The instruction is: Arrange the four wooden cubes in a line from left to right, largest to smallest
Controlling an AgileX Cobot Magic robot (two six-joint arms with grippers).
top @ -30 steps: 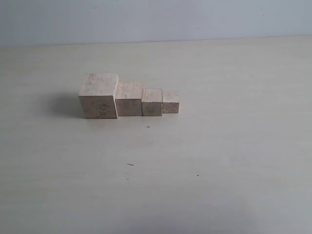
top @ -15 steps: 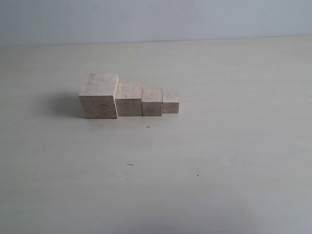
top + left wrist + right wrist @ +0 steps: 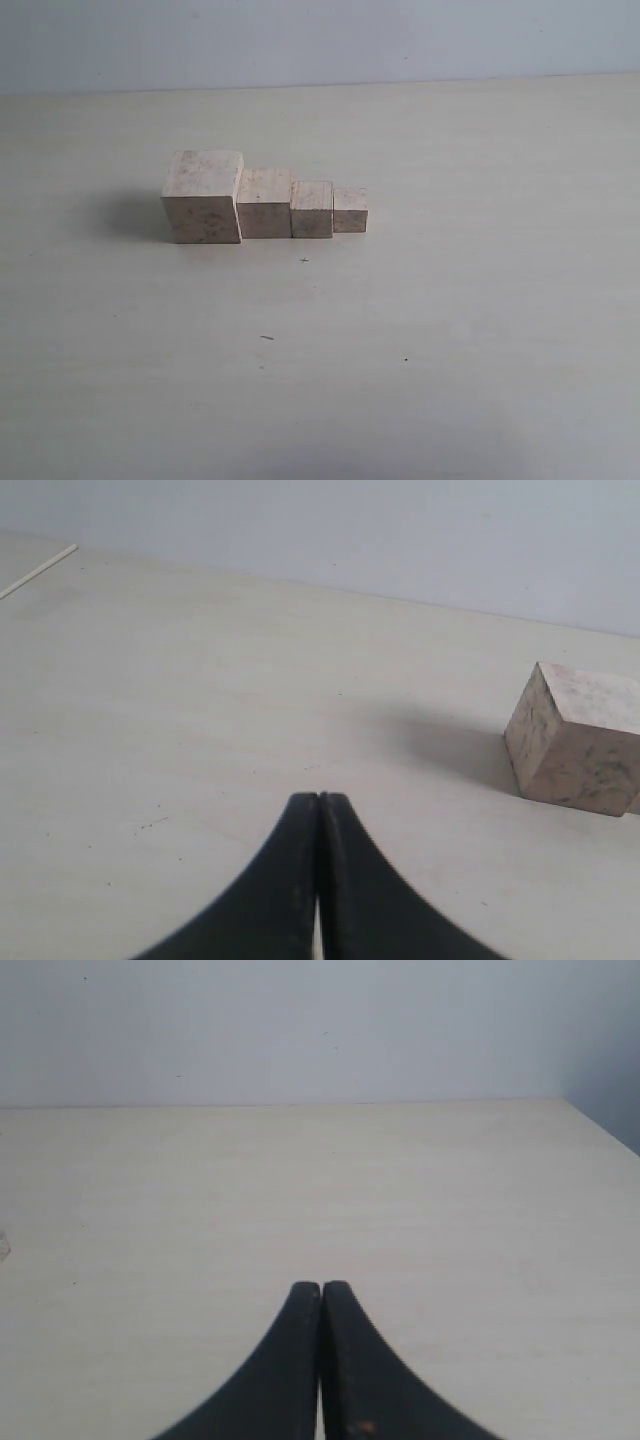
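Pale bench (image 3: 450,350), blank wall behind. Mid-bench: four wooden cubes (image 3: 266,203) in tight row, largest cube (image 3: 203,197) left, smallest cube (image 3: 350,210) right. Left tool (image 3: 318,805), right tool (image 3: 321,1290) both pressed together, empty, off row. I judge cubes light, rigid, unslippery; pinch opposite flat faces.
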